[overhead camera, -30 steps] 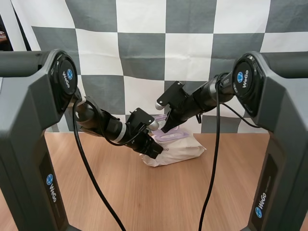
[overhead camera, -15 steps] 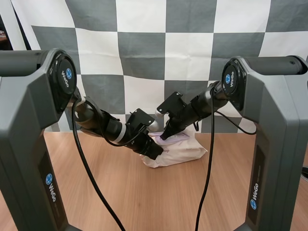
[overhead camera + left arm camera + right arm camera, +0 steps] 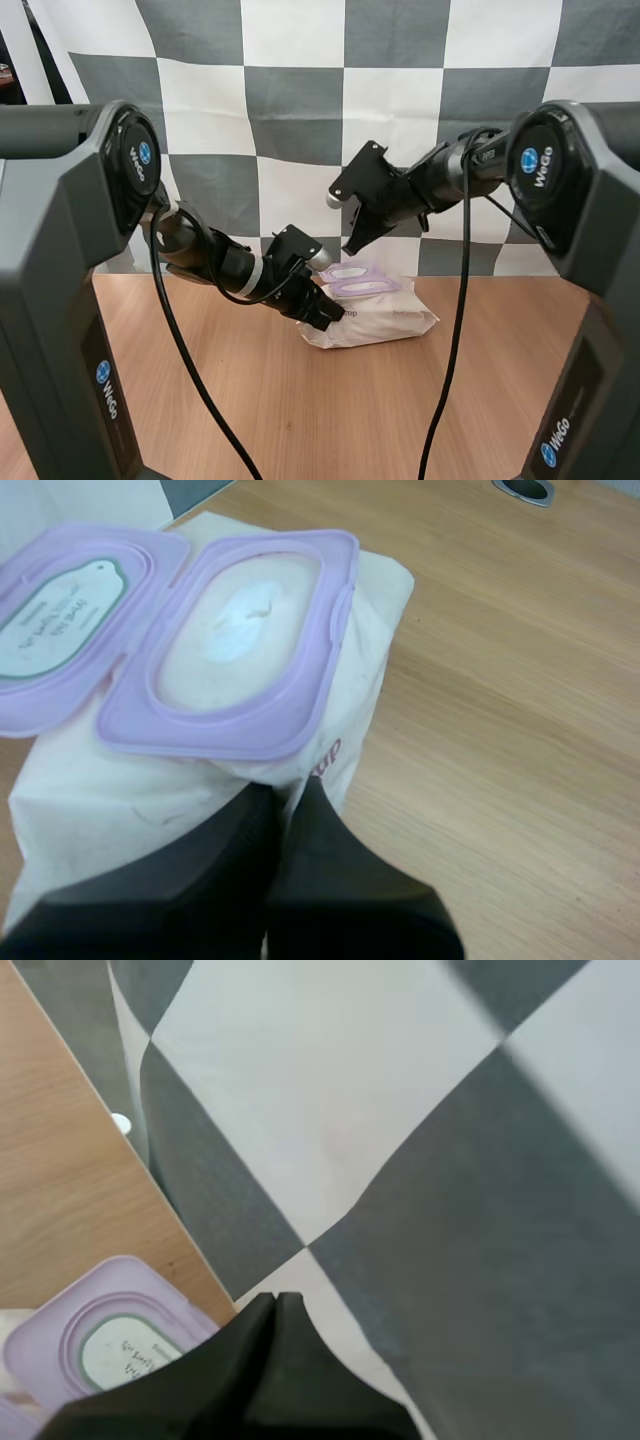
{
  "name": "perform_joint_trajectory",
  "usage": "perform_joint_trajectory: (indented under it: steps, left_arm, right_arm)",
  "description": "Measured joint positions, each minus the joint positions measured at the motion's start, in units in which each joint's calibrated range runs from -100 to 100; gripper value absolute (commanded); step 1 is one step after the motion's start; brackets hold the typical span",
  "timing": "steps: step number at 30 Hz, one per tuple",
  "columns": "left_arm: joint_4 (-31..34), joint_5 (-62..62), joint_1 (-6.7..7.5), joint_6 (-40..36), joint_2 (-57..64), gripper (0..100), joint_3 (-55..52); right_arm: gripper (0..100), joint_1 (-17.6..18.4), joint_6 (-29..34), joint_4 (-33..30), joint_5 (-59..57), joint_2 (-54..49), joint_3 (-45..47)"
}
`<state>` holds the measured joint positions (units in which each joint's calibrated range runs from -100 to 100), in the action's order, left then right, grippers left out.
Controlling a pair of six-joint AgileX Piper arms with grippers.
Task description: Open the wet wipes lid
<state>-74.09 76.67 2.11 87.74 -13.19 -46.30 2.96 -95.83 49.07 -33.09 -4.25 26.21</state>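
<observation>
Wet wipes pack: soft cream film wrapper, matt, creased at the edges. Lid and frame: lilac moulded plastic, smooth, faint sheen. Label on the lid: printed paper or film, can't tell which. Table: light wood grain, smooth, satin finish. Left gripper and right gripper: black fingers, matt, look like plastic. Arm housings: dark grey, matt. Round caps on them: glossy black.
</observation>
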Motion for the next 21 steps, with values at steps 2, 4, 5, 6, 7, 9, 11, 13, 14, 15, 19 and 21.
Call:
perform_joint_trajectory:
  steps: [2, 4, 5, 6, 7, 9, 11, 13, 14, 15, 19, 21]
  left_arm:
    - [0.59, 1.37, 0.0, -0.07, 0.0, 49, 0.0]
    - [1.15, 3.85, -0.08, 0.21, 0.0, 75, 0.0]
    - [1.25, 5.23, -0.08, 0.21, 0.0, 85, 0.0]
    - [1.27, 6.95, -0.32, 0.21, 0.0, 91, 0.0]
    - [1.27, 9.0, -0.55, 0.21, 0.38, 93, 0.0]
    - [1.27, 12.22, -0.86, -0.07, 1.18, 93, 0.0]
    - [1.58, 14.3, -1.43, -0.07, 2.53, 93, 0.0]
    - [1.58, 16.51, -1.91, -0.07, 4.34, 93, 0.0]
    - [1.69, 19.0, -2.76, -0.07, 6.41, 93, 0.0]
    - [1.69, 21.61, -3.75, -0.07, 9.0, 93, 0.0]
    - [2.89, 23.33, -6.53, -1.13, 16.91, 93, 0.0]
    - [4.3, 23.33, -7.98, -1.47, 21.11, 93, 0.0]
  right_arm:
    - [0, 0.0, 3.14, -3.57, -1.09, -4.35, -0.12]
    - [0, 0.0, 6.25, -7.11, -1.85, -8.4, -0.12]
    - [0, 0.0, 7.5, -8.5, -2.29, -10.43, -0.12]
    - [0, 0.0, 9.04, -9.92, -2.85, -12.05, -0.12]
    - [0, 0.0, 10.58, -11.69, -4.12, -14.04, -0.12]
    - [0, 0.0, 13.07, -14.55, -6.87, -17.18, -0.12]
    - [0, 0.0, 14.63, -16.75, -9.23, -19.17, -0.12]
    - [0, 0.0, 18.06, -20.63, -14.1, -23.57, -0.12]
    - [0, 0.0, 20.26, -23.16, -17.47, -26.74, -0.12]
    - [0, 0.0, 22.73, -25.95, -21.67, -29.53, -0.12]
    - [0, 0.0, 28.62, -29.41, -27.35, -37.3, -0.12]
    - [0, 0.0, 31.42, -29.64, -27.8, -41.29, -0.12]
